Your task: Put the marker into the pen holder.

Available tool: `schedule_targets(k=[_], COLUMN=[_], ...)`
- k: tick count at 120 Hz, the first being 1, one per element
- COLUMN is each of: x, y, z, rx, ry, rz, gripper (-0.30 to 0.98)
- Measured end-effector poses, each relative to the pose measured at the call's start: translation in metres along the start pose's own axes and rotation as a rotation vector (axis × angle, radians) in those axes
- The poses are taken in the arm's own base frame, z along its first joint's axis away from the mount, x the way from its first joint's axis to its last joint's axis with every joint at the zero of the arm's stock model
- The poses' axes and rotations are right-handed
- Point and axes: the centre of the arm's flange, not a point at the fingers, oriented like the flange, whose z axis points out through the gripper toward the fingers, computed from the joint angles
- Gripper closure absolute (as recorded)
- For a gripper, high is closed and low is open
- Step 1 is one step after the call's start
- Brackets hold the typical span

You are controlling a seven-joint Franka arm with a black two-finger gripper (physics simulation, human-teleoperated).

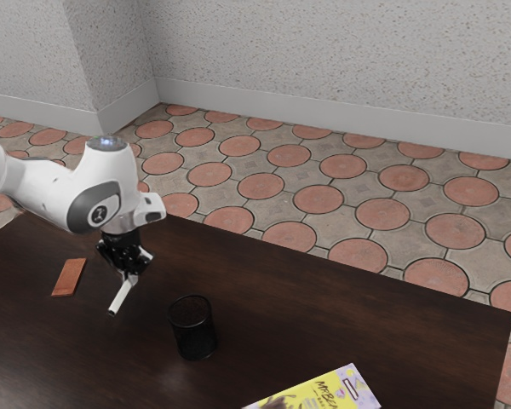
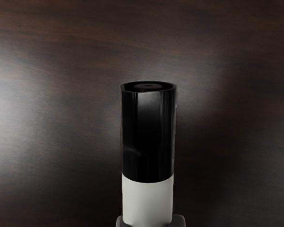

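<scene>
In the exterior view my gripper (image 1: 129, 271) is shut on the marker (image 1: 120, 296), which slants down from the fingertips, its lower end pointing away from my hand. The black pen holder (image 1: 193, 331) stands upright on the table, apart from the marker, toward the exterior view's right and nearer the camera. The wrist view has the marker (image 2: 147, 137) with black cap and white body, its white part between the tips of my gripper (image 2: 150, 221). How high it is above the table I cannot tell.
On the dark table (image 1: 324, 328) lies a flat reddish-brown piece (image 1: 69, 278), on the exterior view's left of the marker. A yellow and purple box (image 1: 328, 391) is at the near side, beyond the pen holder toward the exterior view's right.
</scene>
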Motion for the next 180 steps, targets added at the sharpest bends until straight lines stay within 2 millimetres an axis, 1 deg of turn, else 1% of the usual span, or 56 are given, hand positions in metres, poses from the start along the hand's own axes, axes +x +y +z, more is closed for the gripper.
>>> schedule_targets(k=[14, 25, 32, 42, 51, 57, 61, 71, 78, 88, 97, 121, 141, 153, 172, 180], x=[0.008, 0.012, 0.013, 0.01, -0.002, -0.026, -0.043, -0.07, -0.086, -0.102, -0.104, -0.104, -0.106, -0.11, -0.113, -0.113], y=[0.021, 0.042, 0.062, 0.099, 0.135, 0.152, 0.159, 0.159, 0.16, 0.161, 0.158, 0.149, 0.147, 0.146, 0.149, 0.148], z=[-0.053, -0.088, -0.104, -0.12, -0.13, -0.133, -0.135, -0.135, -0.128, -0.122, -0.119, -0.111, -0.104, -0.096, -0.095, -0.095], rx=[0.03, 0.025, 0.006, -0.037, -0.081, -0.105, -0.118, -0.136, -0.144, -0.155, -0.162, -0.169, -0.168, -0.164, -0.159, -0.157], ry=[0.192, 0.335, 0.415, 0.505, 0.557, 0.573, 0.581, 0.588, 0.579, 0.568, 0.561, 0.538, 0.516, 0.495, 0.481, 0.477], rz=[0.085, 0.135, 0.162, 0.203, 0.23, 0.239, 0.239, 0.199, 0.172, 0.133, 0.089, -0.007, -0.054, -0.076, -0.099, -0.108], gripper=[0.79, 0.79, 0.79, 0.79, 0.79, 0.79, 0.79, 0.79, 0.79, 0.79, 0.79, 0.79, 0.79, 0.79, 0.44, 0.32])
